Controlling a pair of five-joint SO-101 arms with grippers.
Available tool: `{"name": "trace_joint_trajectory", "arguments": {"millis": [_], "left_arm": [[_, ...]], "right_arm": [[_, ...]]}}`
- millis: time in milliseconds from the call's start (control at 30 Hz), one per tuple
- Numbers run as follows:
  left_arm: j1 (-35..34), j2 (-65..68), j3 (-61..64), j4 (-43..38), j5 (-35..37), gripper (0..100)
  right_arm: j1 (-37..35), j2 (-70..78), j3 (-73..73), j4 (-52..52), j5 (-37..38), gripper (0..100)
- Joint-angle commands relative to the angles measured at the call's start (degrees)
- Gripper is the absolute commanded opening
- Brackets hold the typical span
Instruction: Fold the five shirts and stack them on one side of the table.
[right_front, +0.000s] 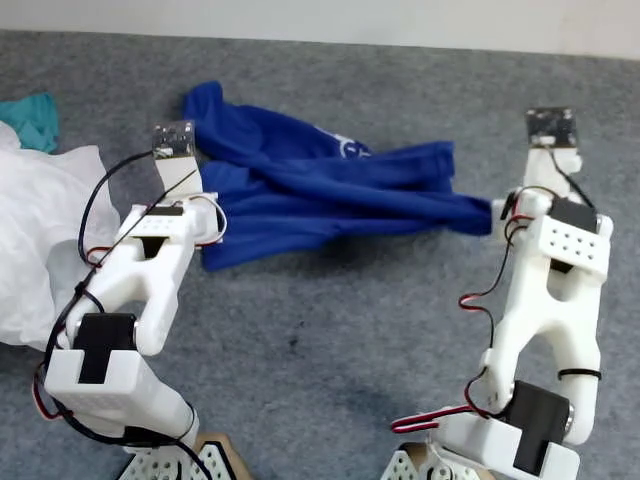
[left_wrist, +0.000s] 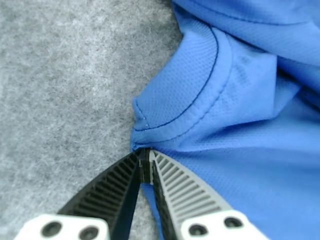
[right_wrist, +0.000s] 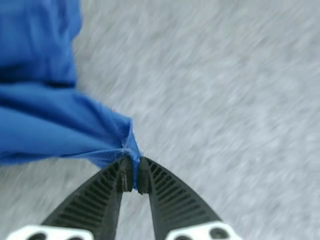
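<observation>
From the high view I see the blue mesh-knit shirt (right_front: 330, 190) pulled out in a long, bunched band across the far middle of the grey carpet-like table (right_front: 330, 340). It runs from the left arm (right_front: 150, 270) over to the right arm (right_front: 555, 280). A pile of white crumpled cloth (right_front: 40, 230) sits at the left edge, with a scrap of teal cloth (right_front: 30, 115) just beyond it on the far side.

On the left wrist view, my left gripper (left_wrist: 144, 162) has its ribbed jaws pressed together on the shirt's edge, just beside the stitched collar (left_wrist: 200, 95). The fabric spreads away from the pinch, and bare grey table lies next to it.

On the right wrist view, my right gripper (right_wrist: 131, 172) is likewise clamped tight, with a gathered corner of the blue fabric caught between the jaw tips. The cloth fans out from the pinch towards the shirt's bulk.
</observation>
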Motion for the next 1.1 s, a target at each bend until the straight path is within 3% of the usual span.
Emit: {"name": "trace_joint_trajectory", "arguments": {"millis": [0, 133, 267, 333, 433, 533, 700, 733, 1067], "left_arm": [[-0.13, -0.13, -2.33, -0.70, -0.35, 1], [-0.13, -0.13, -2.33, -0.70, -0.35, 1], [-0.04, -0.13, -2.33, -0.70, -0.35, 1], [0.04, -0.13, -2.33, -0.70, -0.35, 1], [0.04, -0.13, -2.33, -0.70, -0.35, 1], [0.04, -0.13, -2.33, -0.70, -0.35, 1], [-0.04, -0.13, -2.33, -0.70, -0.35, 1], [-0.04, -0.13, -2.33, -0.70, -0.35, 1], [-0.04, -0.13, -2.33, -0.70, -0.35, 1]], "right_arm": [[2.77, -2.86, -2.68, -8.66, 0.70, 0.7], [2.77, -2.86, -2.15, -9.54, 1.05, 2.4], [3.30, -2.77, -2.15, -3.30, 6.33, 17.6], [2.68, -2.77, -2.07, -1.54, 5.10, 24.0], [0.22, -3.30, -2.07, 4.35, 1.58, 25.2], [-4.18, -3.38, -2.24, 11.74, 0.35, 22.2], [-12.62, -2.77, -1.01, 16.22, -1.14, 4.0], [-13.93, -2.77, -0.04, 15.34, -1.49, 0.0], [-17.27, -2.77, 13.41, -2.95, -1.76, 0.5]]}}
